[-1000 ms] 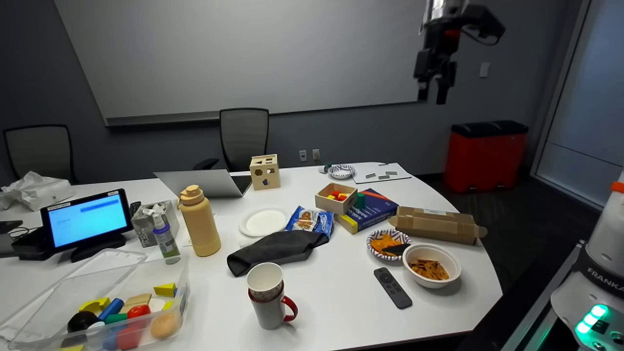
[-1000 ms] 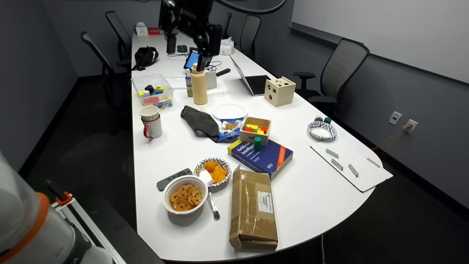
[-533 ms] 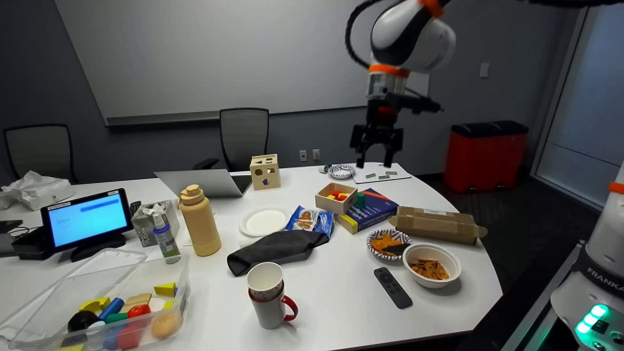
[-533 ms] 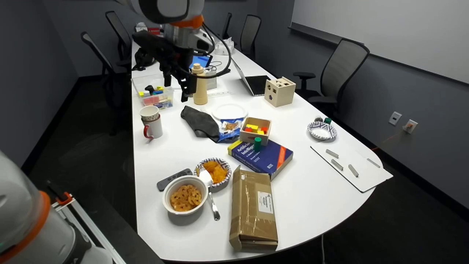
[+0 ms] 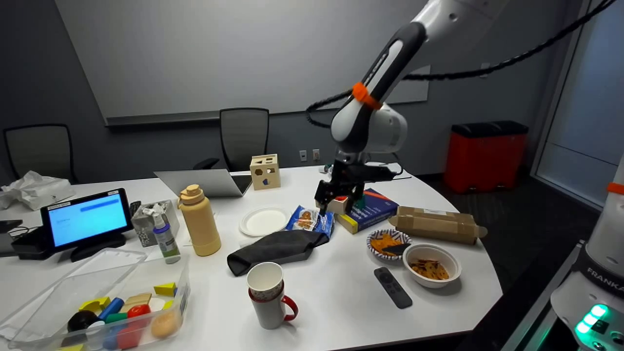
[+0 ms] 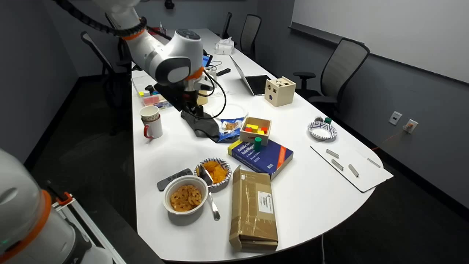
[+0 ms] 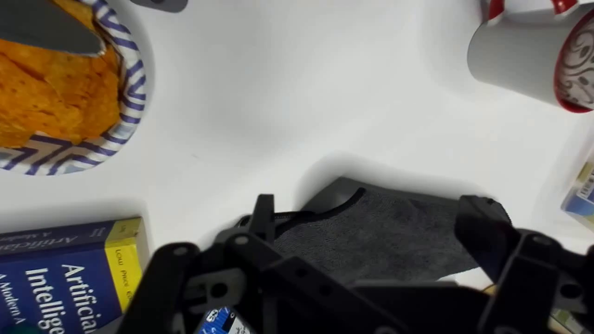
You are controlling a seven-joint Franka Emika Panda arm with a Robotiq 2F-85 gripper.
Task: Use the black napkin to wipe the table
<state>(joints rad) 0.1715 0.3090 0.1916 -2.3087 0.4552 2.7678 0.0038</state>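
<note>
The black napkin (image 5: 279,248) lies crumpled on the white table (image 5: 336,302). It also shows in an exterior view (image 6: 205,126), partly behind the gripper. In the wrist view the napkin (image 7: 380,236) lies below and between the fingers. My gripper (image 7: 370,206) is open, its fingers wide apart with nothing between them. In an exterior view the gripper (image 5: 336,210) appears above the table near the blue snack bag. In an exterior view the gripper (image 6: 192,112) hangs over the napkin's far part. The exact height of the fingertips above the cloth is hard to judge.
A blue snack bag (image 5: 312,220) and white plate (image 5: 263,222) border the napkin. A red-handled mug with a cup (image 5: 269,297) stands near it. A bottle (image 5: 199,224), block box (image 6: 255,130), book (image 6: 261,156), chip bowl (image 7: 65,93) and remote (image 5: 393,287) are around.
The arm has come down from high above the table, and the open gripper has moved down and across toward the napkin. The napkin and other table objects have not moved.
</note>
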